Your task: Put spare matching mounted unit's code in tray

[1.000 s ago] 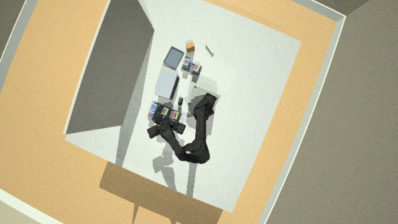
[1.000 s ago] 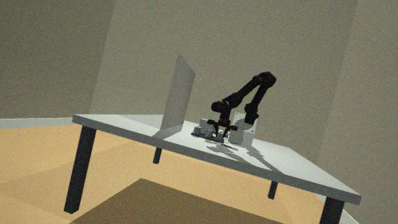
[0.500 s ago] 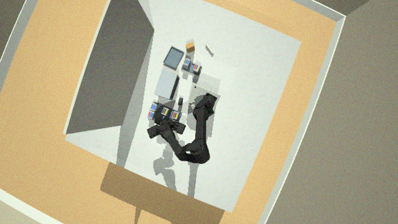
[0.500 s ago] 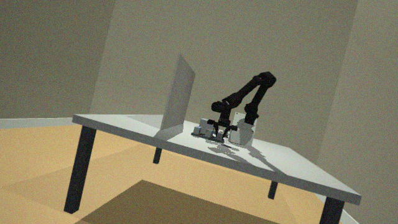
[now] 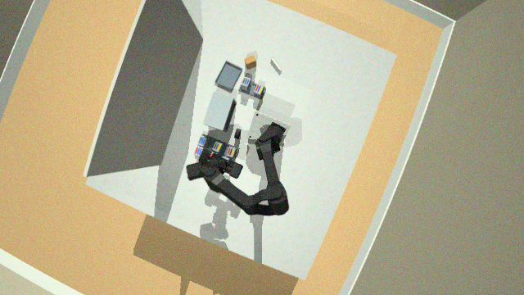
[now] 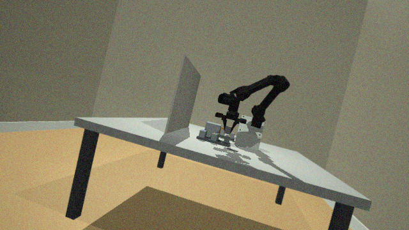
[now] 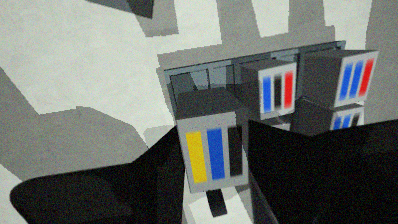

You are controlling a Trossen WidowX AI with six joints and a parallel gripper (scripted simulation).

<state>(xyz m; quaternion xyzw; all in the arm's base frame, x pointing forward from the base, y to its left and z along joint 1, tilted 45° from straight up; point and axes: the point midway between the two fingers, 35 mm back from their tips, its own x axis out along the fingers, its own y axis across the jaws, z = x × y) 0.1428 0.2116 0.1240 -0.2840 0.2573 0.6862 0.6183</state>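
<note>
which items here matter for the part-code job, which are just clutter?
Job:
gripper shut on the yellow-blue-black spare
rack of other spares
grey tray
mounted unit

Lying about:
brown block
small white bar

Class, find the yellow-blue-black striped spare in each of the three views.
Wrist: the spare sits lower centre, clamped by the gripper.
Top: mostly hidden beneath the gripper, at the rack.
Exterior: tiny, between the fingertips above the rack.
Shared landmark: the rack.
</note>
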